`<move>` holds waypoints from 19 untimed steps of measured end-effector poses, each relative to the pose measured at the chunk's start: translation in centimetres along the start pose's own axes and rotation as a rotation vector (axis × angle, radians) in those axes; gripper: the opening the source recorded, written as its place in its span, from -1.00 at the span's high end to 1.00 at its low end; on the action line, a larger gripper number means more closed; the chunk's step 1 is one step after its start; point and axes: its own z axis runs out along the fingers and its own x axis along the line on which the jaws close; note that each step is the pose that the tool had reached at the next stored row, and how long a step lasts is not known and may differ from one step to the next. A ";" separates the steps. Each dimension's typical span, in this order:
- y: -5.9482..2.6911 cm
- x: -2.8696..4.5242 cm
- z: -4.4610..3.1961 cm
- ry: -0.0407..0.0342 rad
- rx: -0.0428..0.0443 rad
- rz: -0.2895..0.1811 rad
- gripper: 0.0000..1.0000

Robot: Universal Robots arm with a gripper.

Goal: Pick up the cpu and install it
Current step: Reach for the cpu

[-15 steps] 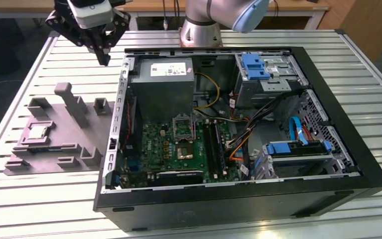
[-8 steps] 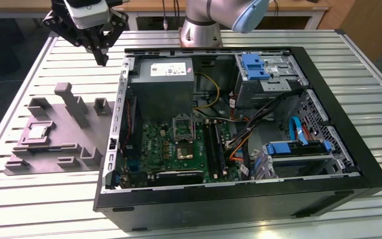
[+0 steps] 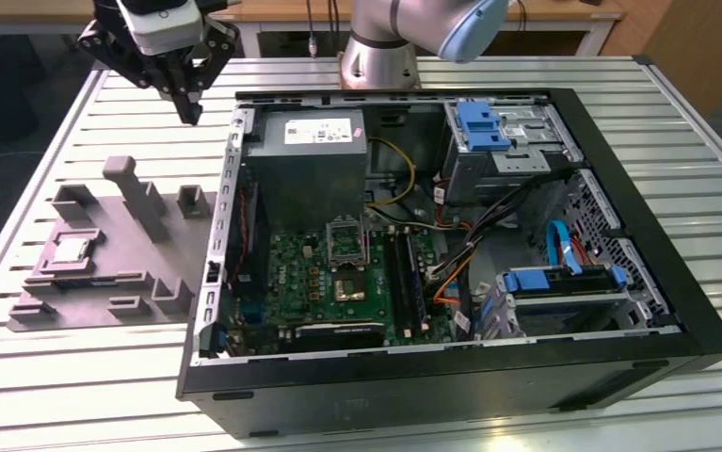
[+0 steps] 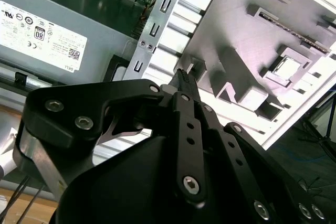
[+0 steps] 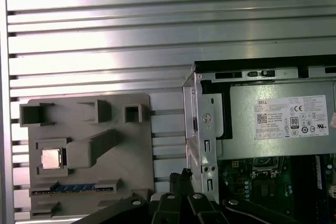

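Jaws closed, fingertips [image 3: 188, 113] together, nothing held; they hang above the slatted desk [image 3: 72, 377], between the grey plastic fixture [image 3: 122, 254] and the open computer case [image 3: 461, 377], clear of both. The cpu [image 3: 72, 250] lies flat in a square recess of the fixture, metal top up. It is square, so it has no long axis, and its edges run parallel with the recess walls. A blue strip [image 5: 68, 188] sits in a slot just beside it. The case holds the power supply [image 3: 316, 155] with a white printed label [image 5: 291, 118], a green motherboard [image 3: 323, 282] and a metal-framed socket [image 3: 344, 243].
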 end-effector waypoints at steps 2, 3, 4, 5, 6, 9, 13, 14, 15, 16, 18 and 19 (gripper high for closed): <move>-0.01 0.06 0.00 0.0000 0.0000 0.000 0.79; -0.01 0.10 0.00 0.0000 0.0000 0.000 0.79; -0.01 0.13 0.00 0.0000 0.0001 0.000 0.79; -0.01 0.15 0.01 0.0000 0.0000 0.000 0.79; -0.02 0.26 0.02 0.0000 0.0000 0.000 0.79; -0.03 0.39 0.02 0.0000 0.0000 0.000 0.79; -0.04 0.49 0.02 0.0000 0.0000 0.000 0.79; -0.04 0.52 0.02 0.0000 0.0000 0.000 0.79; -0.04 0.55 0.02 0.0000 0.0000 0.000 0.79; -0.05 0.60 0.02 0.0000 0.0000 0.000 0.79; -0.05 0.68 0.02 0.0001 0.0000 0.000 0.79; -0.06 0.72 0.02 0.0000 0.0001 0.000 0.79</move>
